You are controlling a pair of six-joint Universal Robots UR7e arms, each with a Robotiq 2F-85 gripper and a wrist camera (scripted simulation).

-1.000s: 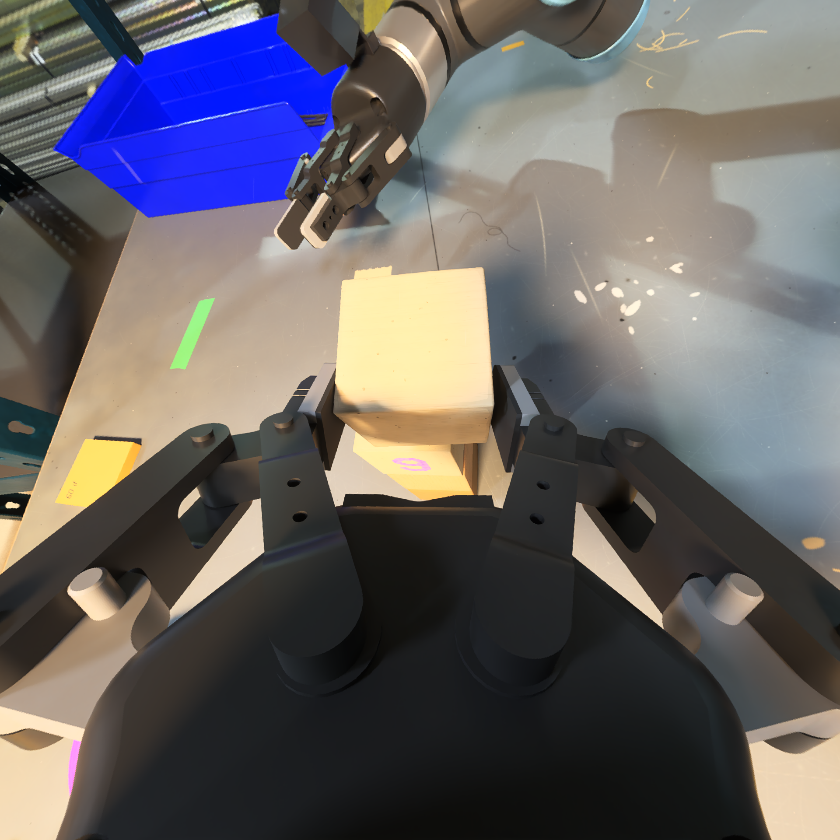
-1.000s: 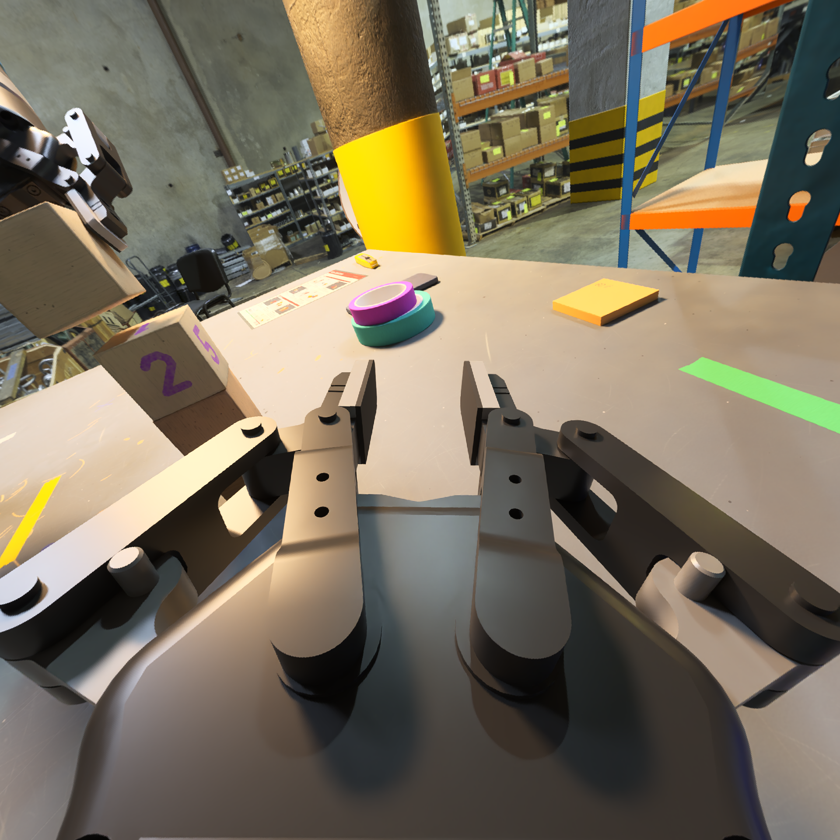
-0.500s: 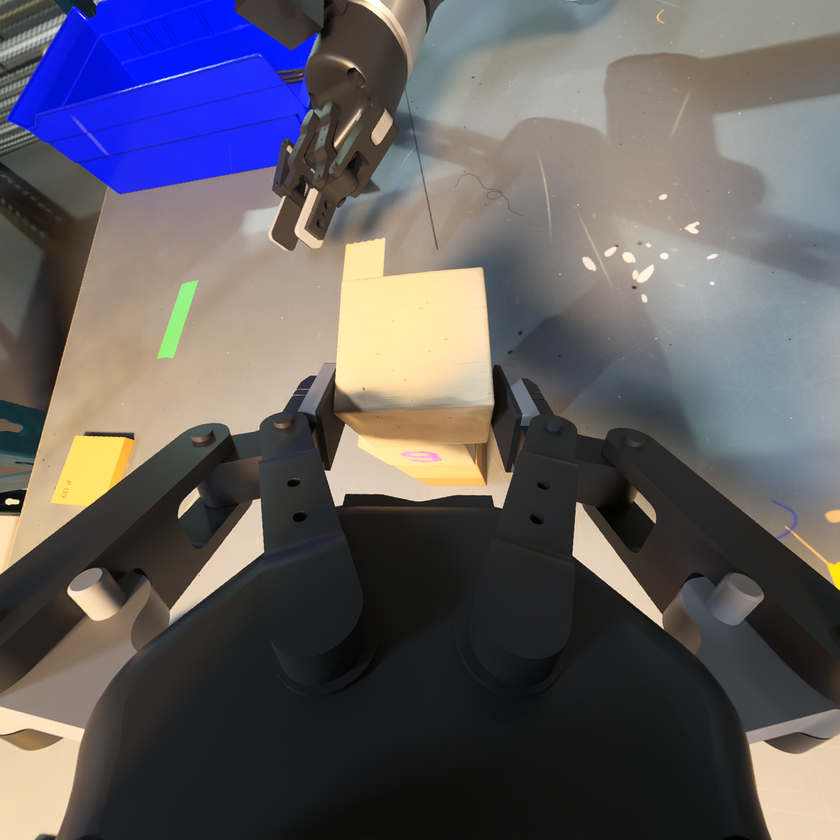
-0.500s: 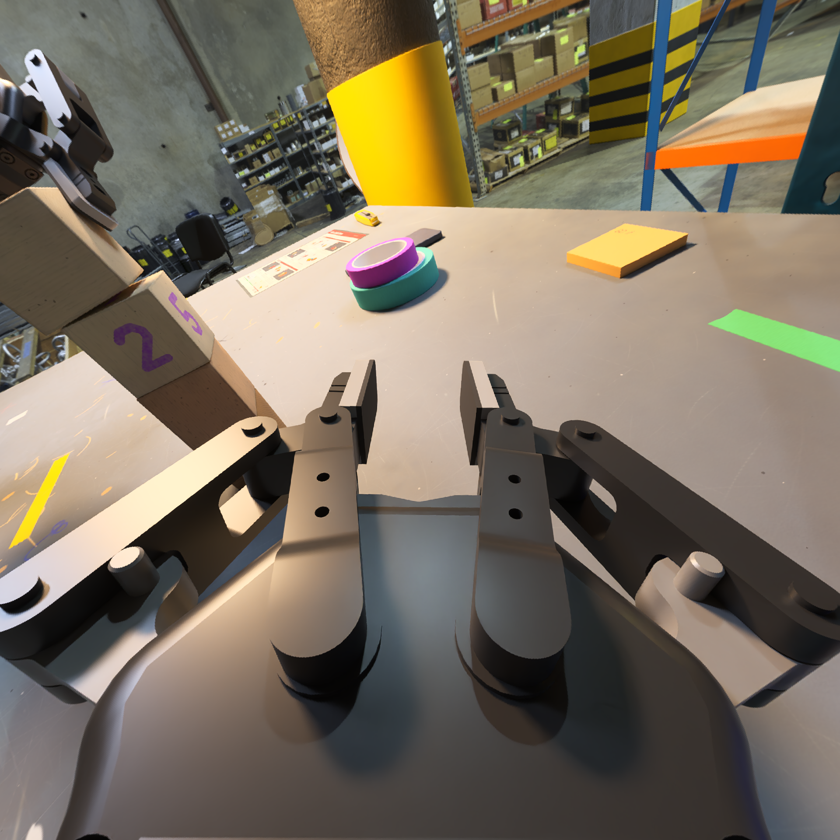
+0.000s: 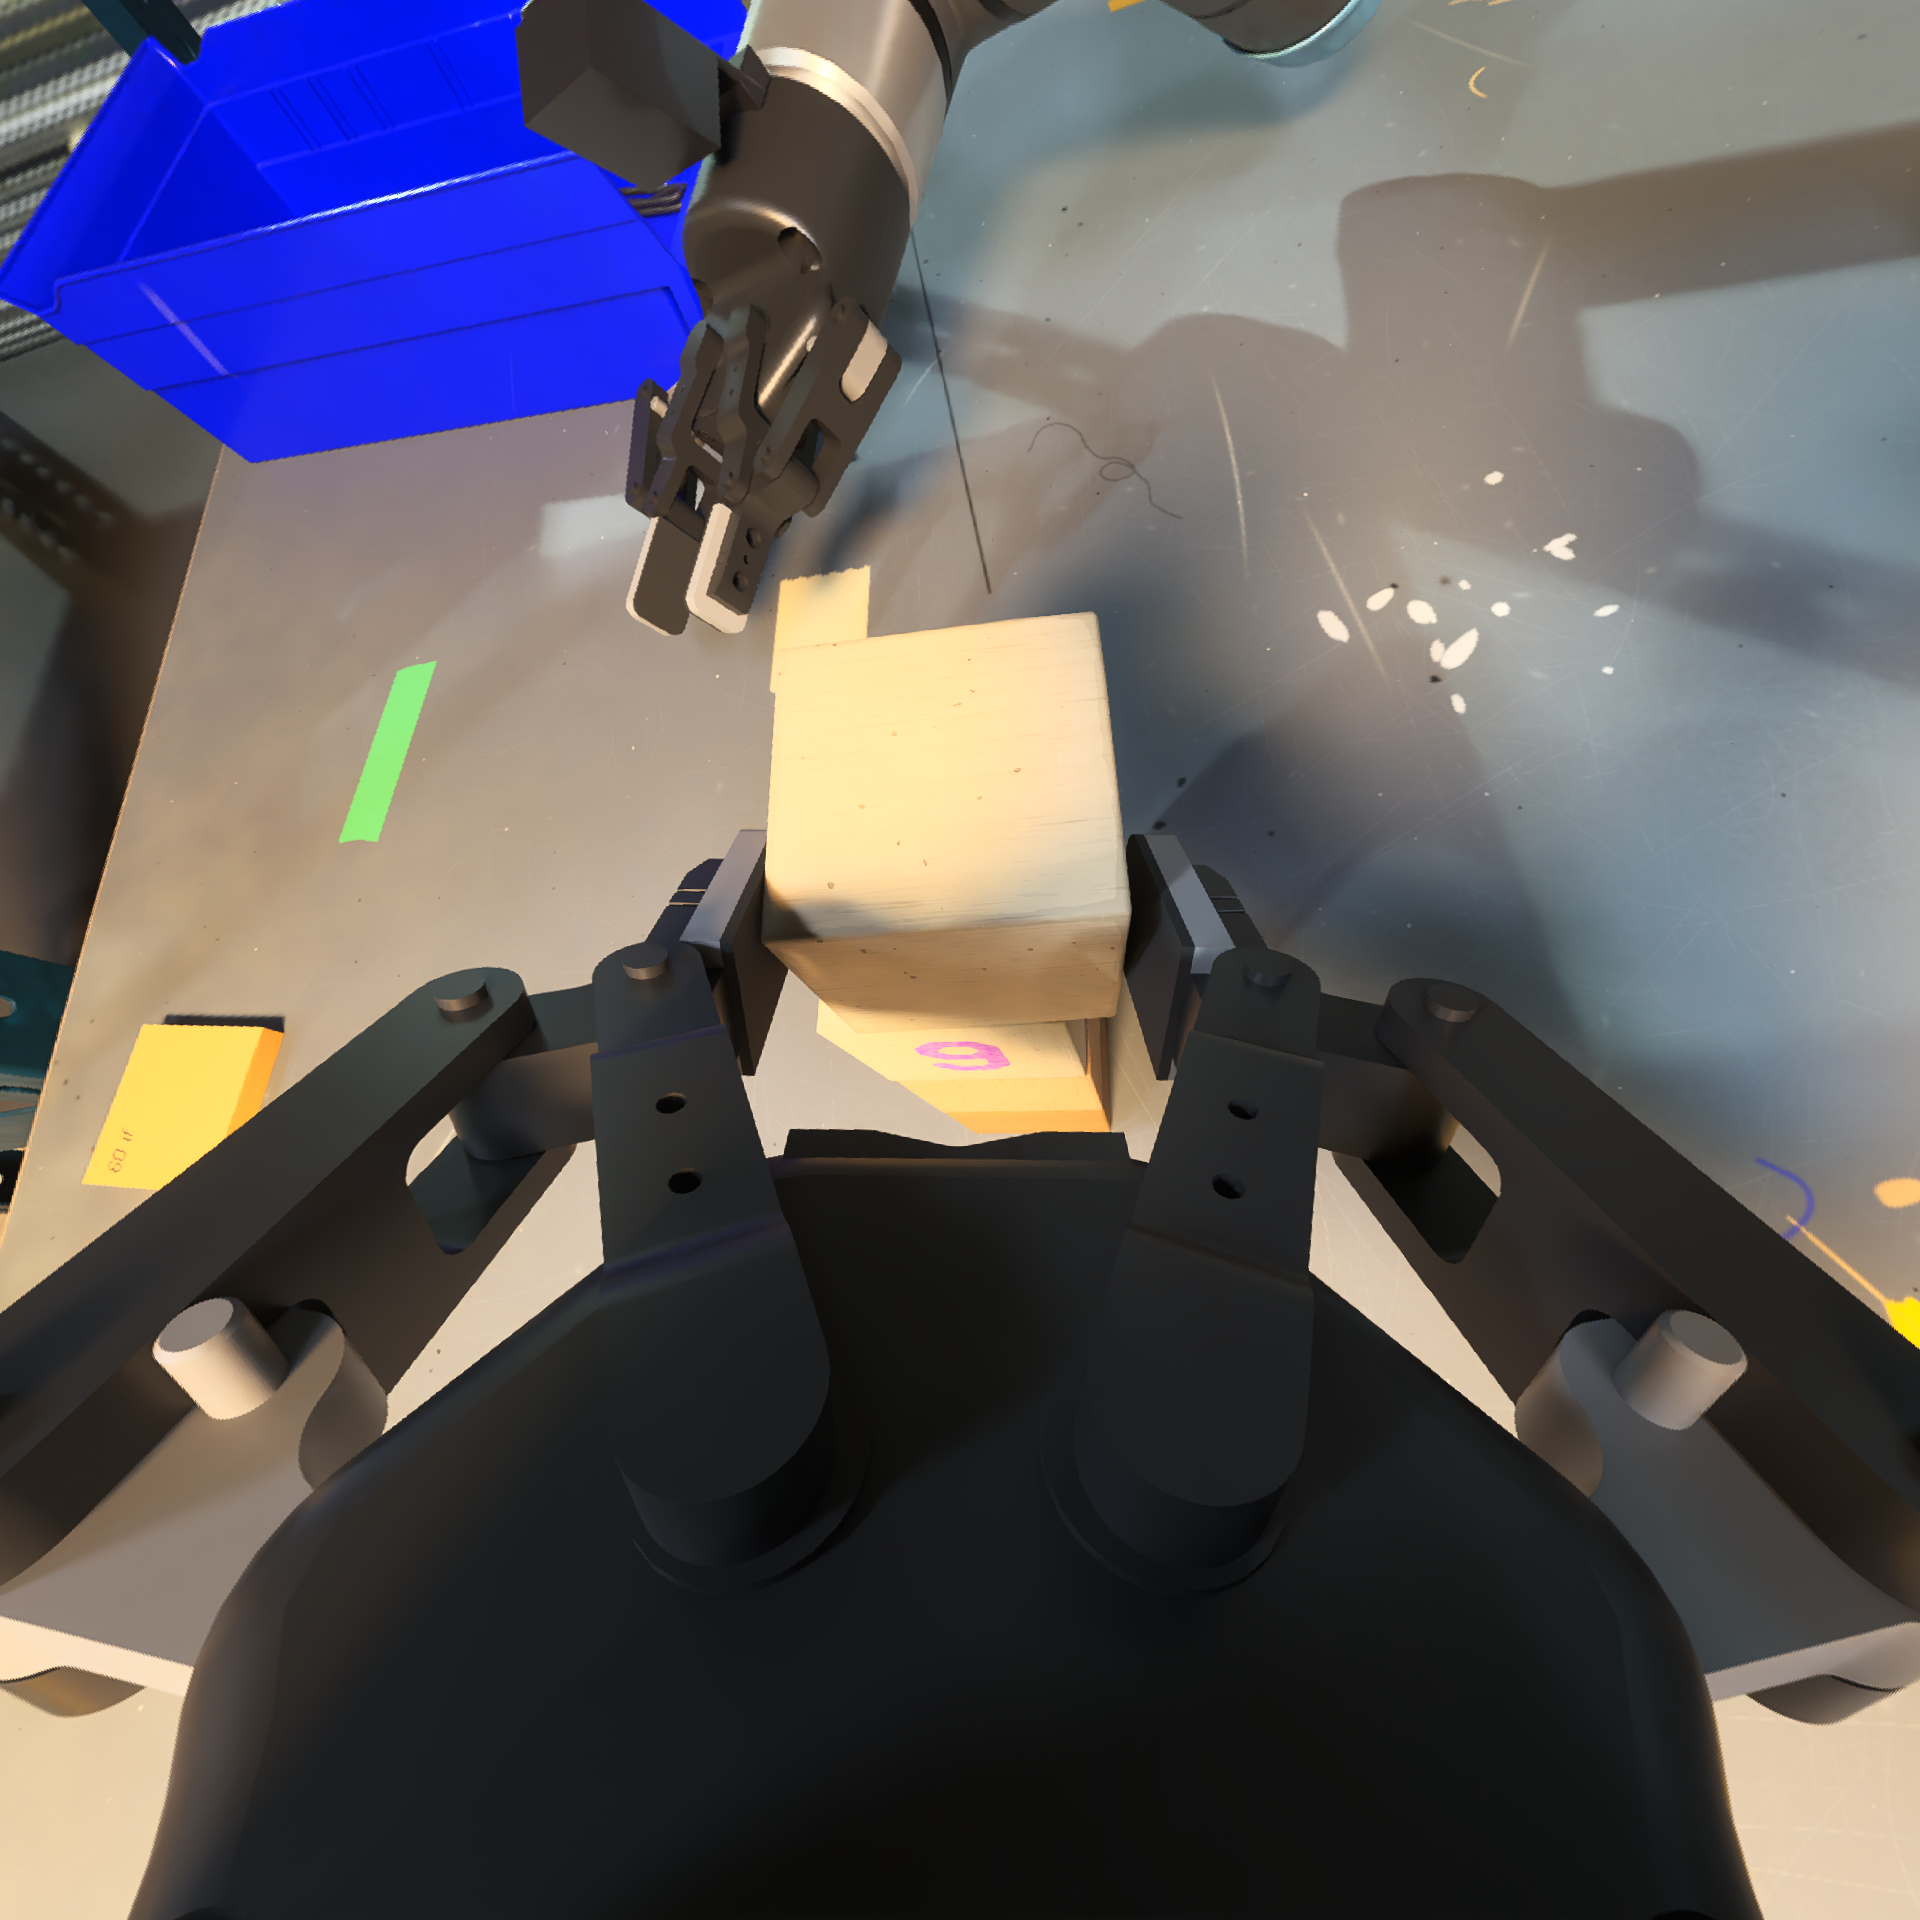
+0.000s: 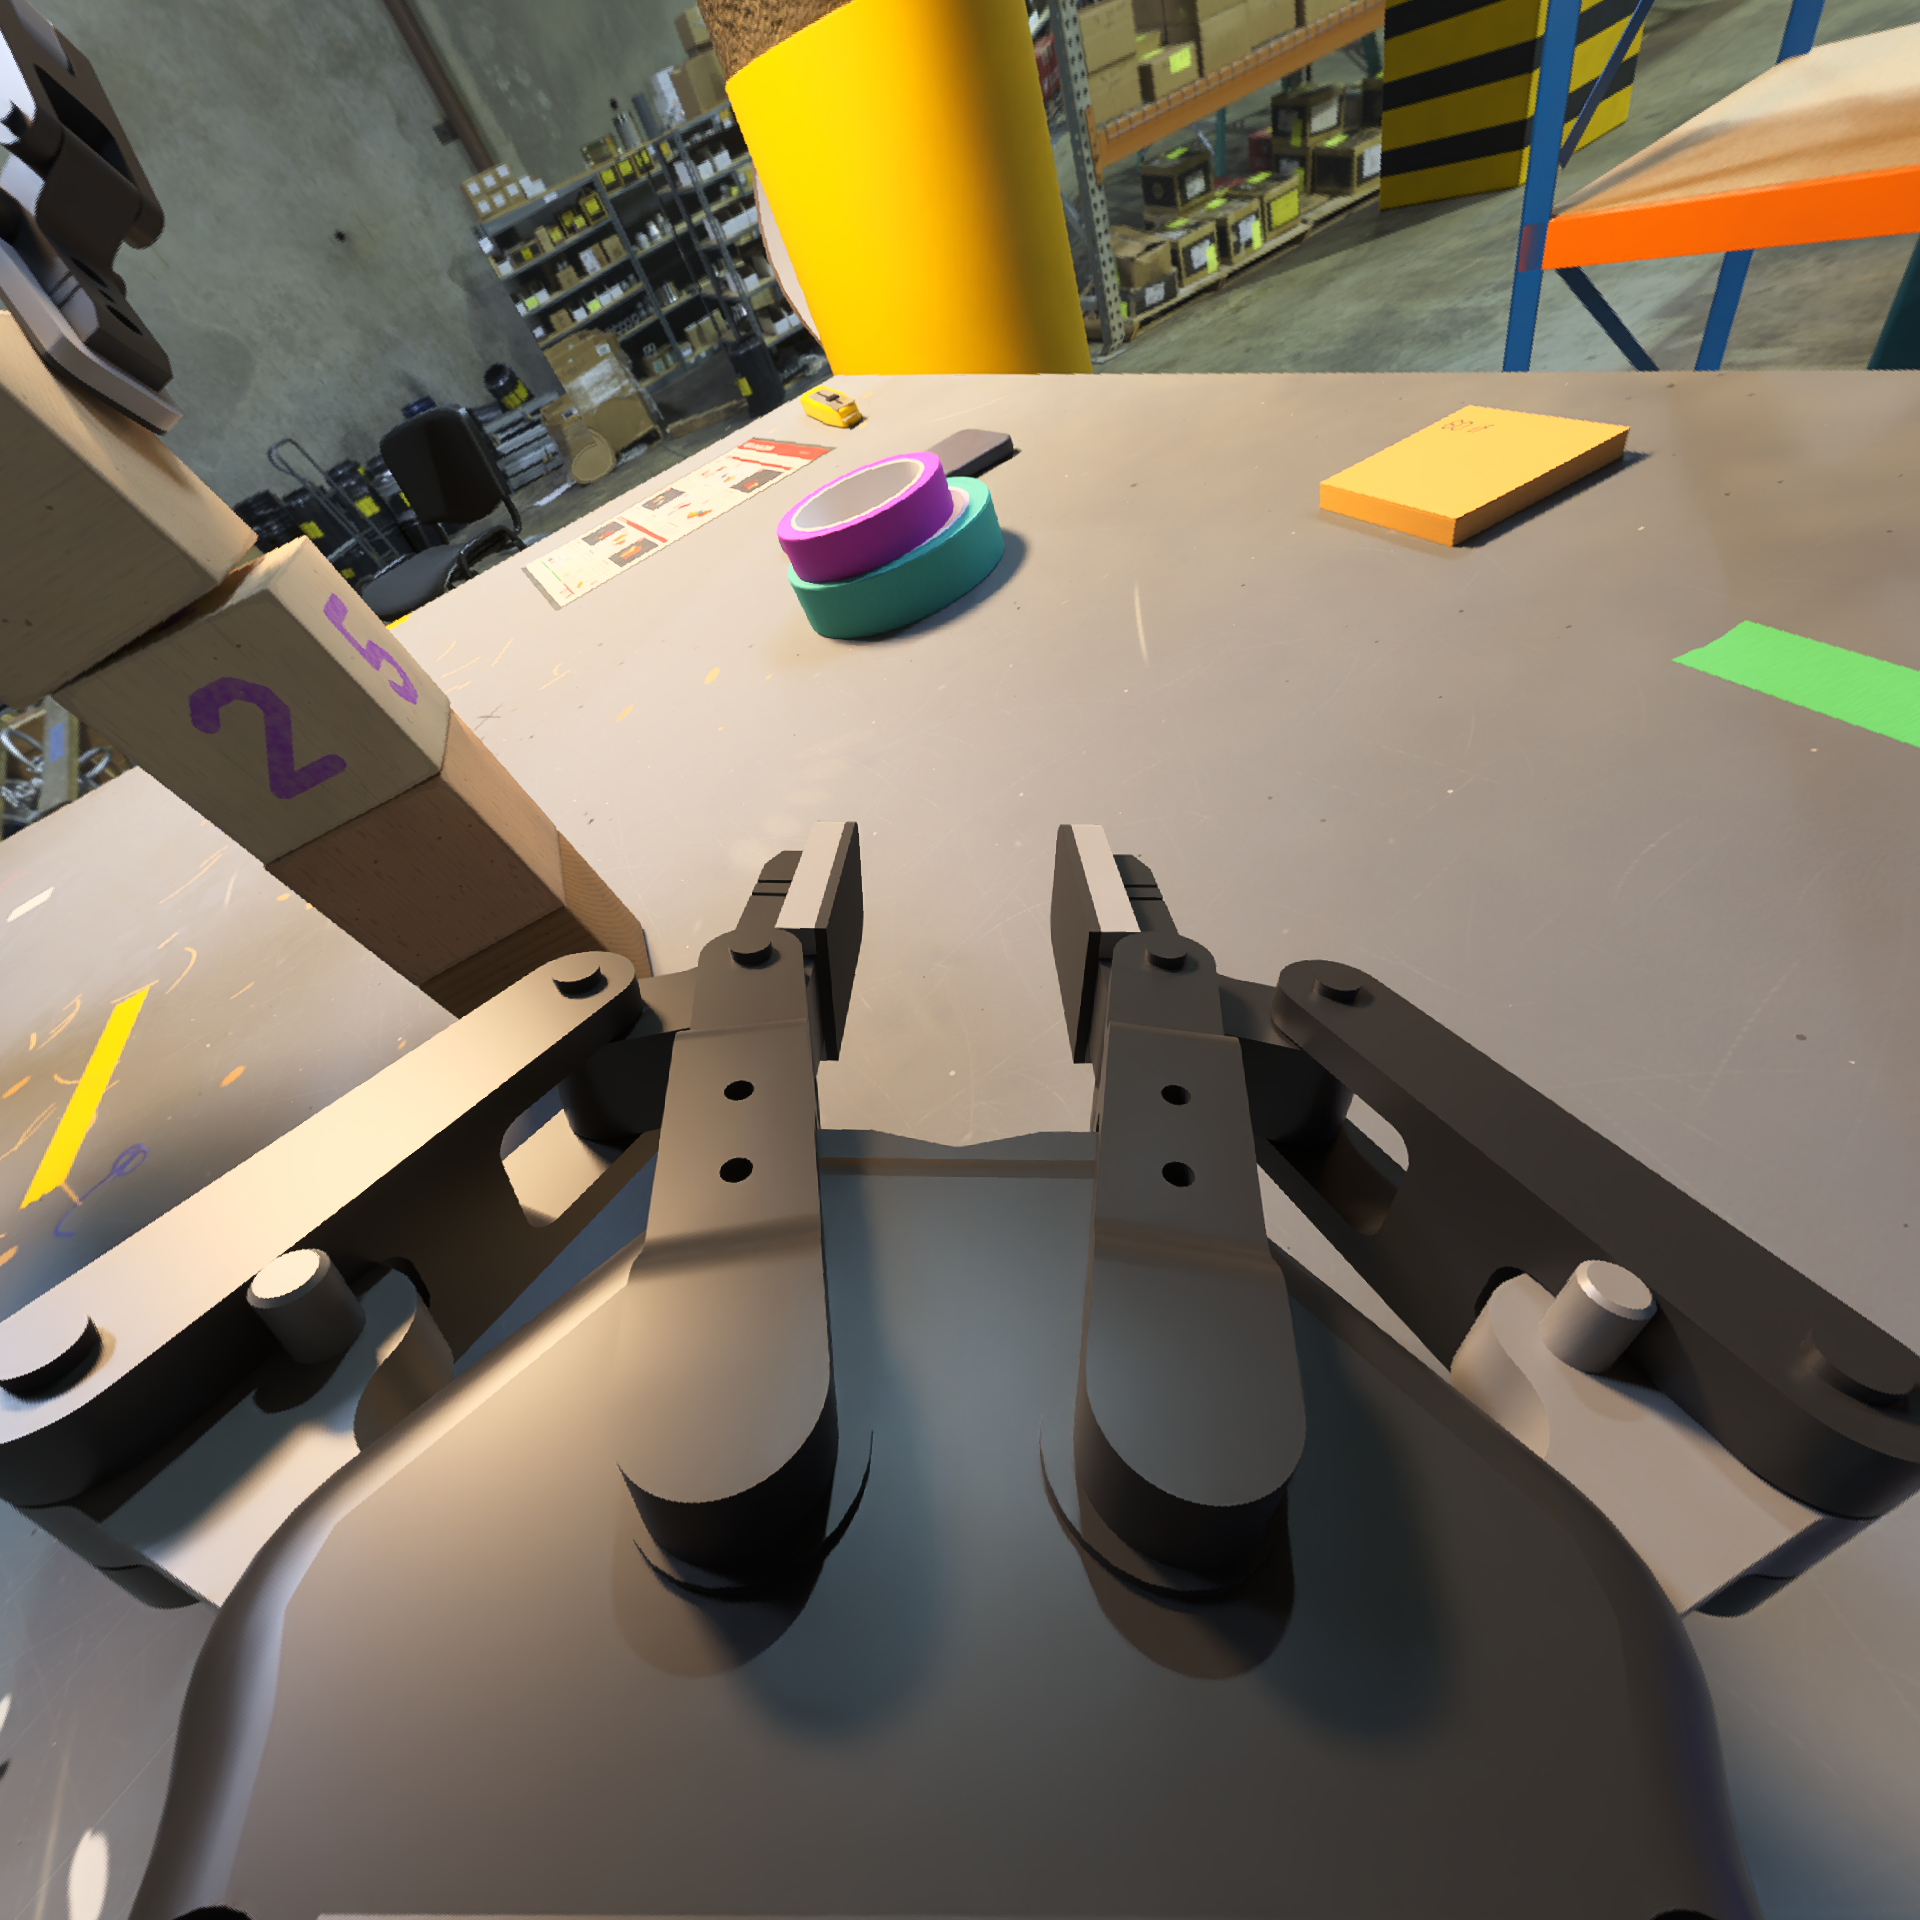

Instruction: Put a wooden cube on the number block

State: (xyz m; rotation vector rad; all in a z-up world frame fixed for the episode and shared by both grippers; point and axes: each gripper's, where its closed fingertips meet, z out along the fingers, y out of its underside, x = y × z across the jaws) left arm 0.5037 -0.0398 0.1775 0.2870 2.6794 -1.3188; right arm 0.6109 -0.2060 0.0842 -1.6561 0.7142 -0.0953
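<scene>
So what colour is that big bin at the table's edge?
Bright blue bin, clearest in the left wrist view.

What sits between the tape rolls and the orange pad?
Nothing: bare table between the tape rolls and the orange pad, seen in the right wrist view.

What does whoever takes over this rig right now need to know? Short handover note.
Left pincer: shut on the wooden cube, both pads against its sides.
Right pincer: open, empty, low over the table, beside the stack.
Number block: sits on another plain wooden block. The held cube is right over it and appears to touch its top edge in the right wrist view; full seating cannot be confirmed.
Done: cube picked and brought onto the number block.
Left: check that it sits flat, open the left pincer, withdraw upward.
</scene>
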